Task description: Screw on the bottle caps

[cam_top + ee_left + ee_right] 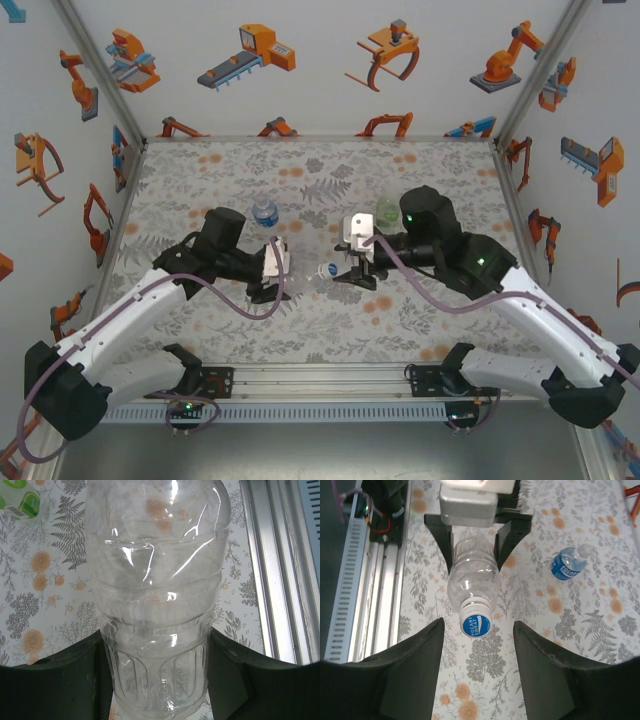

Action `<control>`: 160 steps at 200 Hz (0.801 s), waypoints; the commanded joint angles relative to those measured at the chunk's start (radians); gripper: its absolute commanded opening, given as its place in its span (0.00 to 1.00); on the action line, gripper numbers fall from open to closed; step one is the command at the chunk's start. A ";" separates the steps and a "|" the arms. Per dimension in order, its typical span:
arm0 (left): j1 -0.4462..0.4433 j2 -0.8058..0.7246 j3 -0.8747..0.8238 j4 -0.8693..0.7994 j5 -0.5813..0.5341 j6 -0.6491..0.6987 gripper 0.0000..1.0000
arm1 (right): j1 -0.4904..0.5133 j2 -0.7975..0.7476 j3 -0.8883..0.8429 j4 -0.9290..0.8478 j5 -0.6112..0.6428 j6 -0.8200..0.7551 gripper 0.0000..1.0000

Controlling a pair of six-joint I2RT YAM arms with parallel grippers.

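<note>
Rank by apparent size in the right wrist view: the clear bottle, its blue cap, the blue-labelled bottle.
1. clear bottle
2. blue-labelled bottle, farther off
3. blue cap, close to the second; it sits nearer the camera, so that order is unsure.

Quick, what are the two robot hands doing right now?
Left gripper: shut on the clear bottle.
Right gripper: open, fingers either side of the bottle's cap, not gripping.
</note>
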 commanded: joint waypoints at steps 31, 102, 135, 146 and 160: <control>-0.003 -0.007 0.034 -0.042 0.052 0.047 0.00 | 0.003 0.044 0.013 -0.030 -0.064 -0.119 0.50; -0.003 -0.002 0.039 -0.046 0.055 0.050 0.00 | 0.008 0.049 -0.029 0.005 -0.073 -0.098 0.43; -0.001 -0.002 0.041 -0.048 0.054 0.053 0.00 | 0.008 0.051 -0.041 0.004 -0.081 -0.096 0.42; -0.003 0.000 0.041 -0.049 0.054 0.052 0.00 | 0.009 0.050 -0.047 0.009 -0.077 -0.095 0.42; -0.003 0.000 0.041 -0.048 0.054 0.052 0.00 | 0.009 0.050 -0.053 0.021 -0.067 -0.091 0.41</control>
